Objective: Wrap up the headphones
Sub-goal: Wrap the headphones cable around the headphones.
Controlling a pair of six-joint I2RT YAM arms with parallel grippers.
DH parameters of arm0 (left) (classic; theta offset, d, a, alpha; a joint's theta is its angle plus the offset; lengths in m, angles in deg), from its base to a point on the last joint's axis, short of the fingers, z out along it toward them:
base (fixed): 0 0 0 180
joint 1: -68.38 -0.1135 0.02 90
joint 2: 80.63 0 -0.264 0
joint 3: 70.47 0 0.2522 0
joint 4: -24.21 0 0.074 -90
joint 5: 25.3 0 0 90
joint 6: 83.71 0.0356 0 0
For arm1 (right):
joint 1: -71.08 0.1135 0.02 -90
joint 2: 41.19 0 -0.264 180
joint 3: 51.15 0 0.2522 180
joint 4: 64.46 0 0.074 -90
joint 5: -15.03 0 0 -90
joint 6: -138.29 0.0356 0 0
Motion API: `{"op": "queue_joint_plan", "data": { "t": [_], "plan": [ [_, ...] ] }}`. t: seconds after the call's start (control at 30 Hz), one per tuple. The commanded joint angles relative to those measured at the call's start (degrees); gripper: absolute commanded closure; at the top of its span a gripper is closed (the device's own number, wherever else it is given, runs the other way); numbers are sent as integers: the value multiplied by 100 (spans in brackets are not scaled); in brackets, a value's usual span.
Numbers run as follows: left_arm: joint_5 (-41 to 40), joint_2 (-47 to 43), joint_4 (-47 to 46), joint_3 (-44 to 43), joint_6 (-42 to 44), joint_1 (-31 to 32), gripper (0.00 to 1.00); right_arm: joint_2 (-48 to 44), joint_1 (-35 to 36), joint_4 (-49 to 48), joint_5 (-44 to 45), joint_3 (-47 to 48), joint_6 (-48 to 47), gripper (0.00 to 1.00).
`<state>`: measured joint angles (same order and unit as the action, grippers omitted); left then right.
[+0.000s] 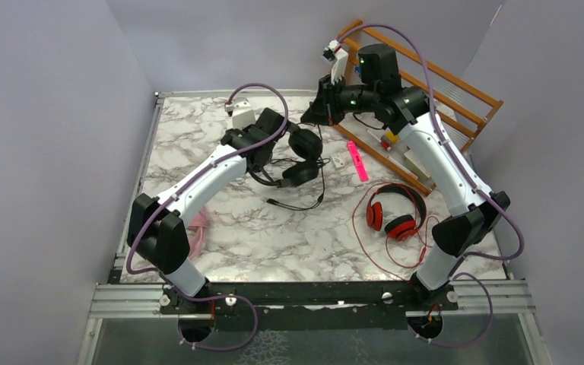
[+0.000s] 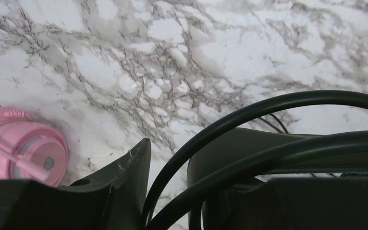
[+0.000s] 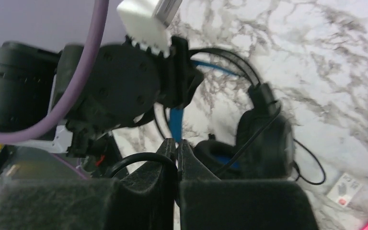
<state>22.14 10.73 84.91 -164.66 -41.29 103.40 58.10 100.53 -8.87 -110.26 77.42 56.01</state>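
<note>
Plainly, the cable is the weak spot. Far left, the pink headset (image 2: 24, 151) lies on the desk (image 1: 274, 243), half under the left arm and out of play. Mid-desk, the left tool (image 1: 268, 156), part open, grips the black headset (image 1: 304, 142) by its band. Beyond it, the right tool (image 3: 176, 146), fully closed, pinches that headset's thin cable (image 3: 134, 158). A hard pull could slide the band from the left tool or snatch the cable from the pinch, and slack on the desk could snag. Right, the red headset (image 1: 403, 226) lies with its red cable (image 1: 357, 236) sprawled near the right arm, liable to catch.
</note>
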Motion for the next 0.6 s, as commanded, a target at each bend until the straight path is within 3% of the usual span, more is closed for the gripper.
{"op": "queue_joint_plan", "data": {
  "t": [0.0,0.27,0.4,0.57],
  "plan": [
    [-141,222,-103,-729,-364,-306,100,-434,403,105,-273,-292,616,100],
    [400,821,-137,-1763,-1087,-841,100,-1054,1138,-931,302,-1534,1898,100],
    [1175,904,-354,-2151,-1335,-1194,100,-1617,1278,-1775,996,-2589,2332,100],
    [2408,625,-974,-2169,-1261,-1614,100,-1881,1276,-1880,1679,-3069,2188,98]
  ]
}}
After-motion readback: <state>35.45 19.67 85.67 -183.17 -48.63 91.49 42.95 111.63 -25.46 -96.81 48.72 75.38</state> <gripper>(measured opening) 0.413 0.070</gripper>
